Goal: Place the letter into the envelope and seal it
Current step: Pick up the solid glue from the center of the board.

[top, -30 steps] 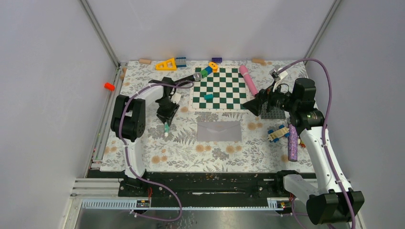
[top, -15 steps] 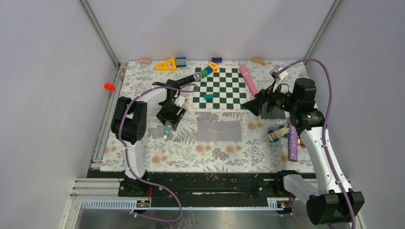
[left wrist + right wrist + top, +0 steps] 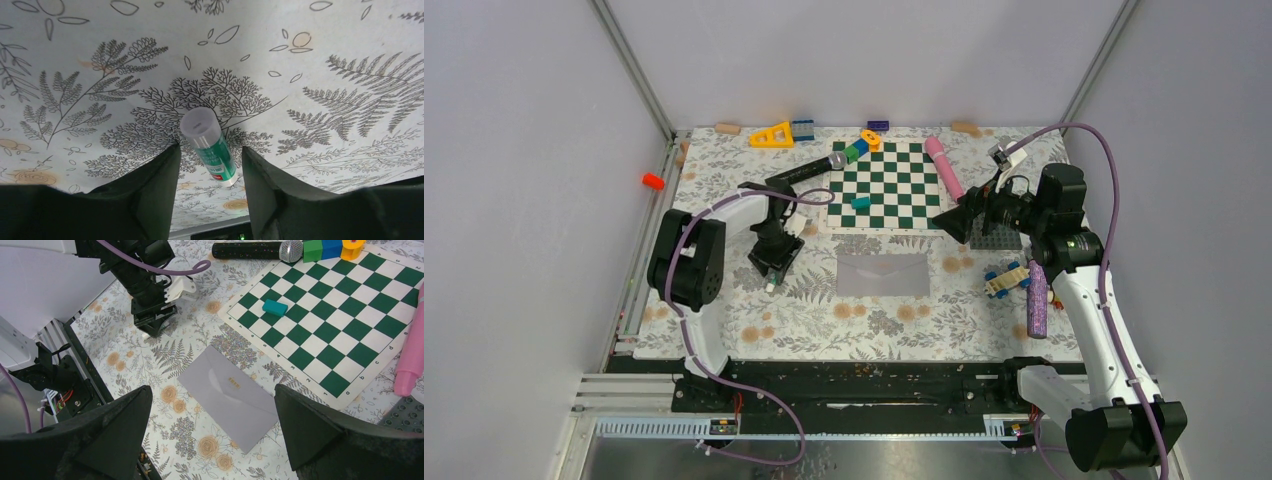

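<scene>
Down low over the flowered tablecloth point(image 3: 724, 310), the left gripper point(image 3: 210, 149) points at the table with its two dark fingers point(image 3: 160, 180) standing apart. A glue stick point(image 3: 212, 152) lies flat on the cloth between them, its clear cap pointing toward the wrist camera. The cap sits just beside the finger on the left of the wrist view, and a gap shows on the other side; whether that finger touches the stick I cannot tell. From above, this gripper is in the left half of the table, off the near left corner of the chessboard point(image 3: 888, 187).

The right gripper point(image 3: 211, 392) hangs above the table near the right edge, its fingers spread wide and holding nothing. It looks down and across toward the middle of the table.

The envelope point(image 3: 883, 274) lies flat on the cloth in the middle of the table, just beside the near edge of the chessboard and well apart from both grippers. It is plain light grey, with a small gold mark at its centre.

A black microphone point(image 3: 804, 172) lies off the far left corner of the chessboard, and a small teal block point(image 3: 860, 202) sits on the board.
</scene>
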